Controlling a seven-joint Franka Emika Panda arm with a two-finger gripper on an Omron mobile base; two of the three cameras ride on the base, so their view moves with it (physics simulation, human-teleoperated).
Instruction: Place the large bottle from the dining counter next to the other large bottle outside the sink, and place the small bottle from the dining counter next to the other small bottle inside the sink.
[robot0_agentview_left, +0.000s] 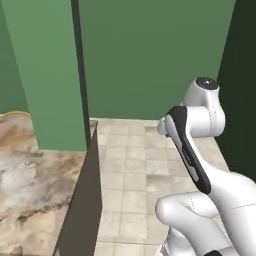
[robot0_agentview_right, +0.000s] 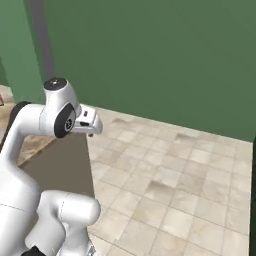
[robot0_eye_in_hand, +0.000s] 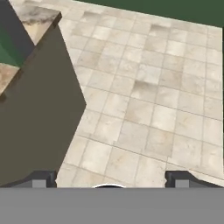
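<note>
Tiles (robot0_eye_in_hand: 144, 109) of beige stone lie under the gripper (robot0_eye_in_hand: 110, 178), whose two dark fingertips (robot0_eye_in_hand: 40, 179) stand far apart at the bottom of the hand view with nothing between them; the jaws are wide open and hold nothing. In that view the hand looks down at the floor, with the dark grey side of a counter (robot0_eye_in_hand: 39, 113) on the left and a corner of its brown-beige marbled top just above. From the left base view the same counter (robot0_agentview_left: 30, 175) fills the lower left, its mottled top bare where it shows, its dark end face dropping to the floor beside the tiles. A green pillar (robot0_agentview_left: 47, 70) stands on or behind the counter's far part, with a dark vertical strip along its right edge, and a green wall (robot0_agentview_left: 150, 55) closes the back of the room. The arm (robot0_agentview_left: 200, 150) rises from the lower right there, folded, its white links bent back over the floor. In the right base view the arm's wrist (robot0_agentview_right: 82, 121) points out over the edge of the counter's dark side, above the tiles. Neither bottle nor the sink can be made out in these pictures, so their places cannot be told.
</note>
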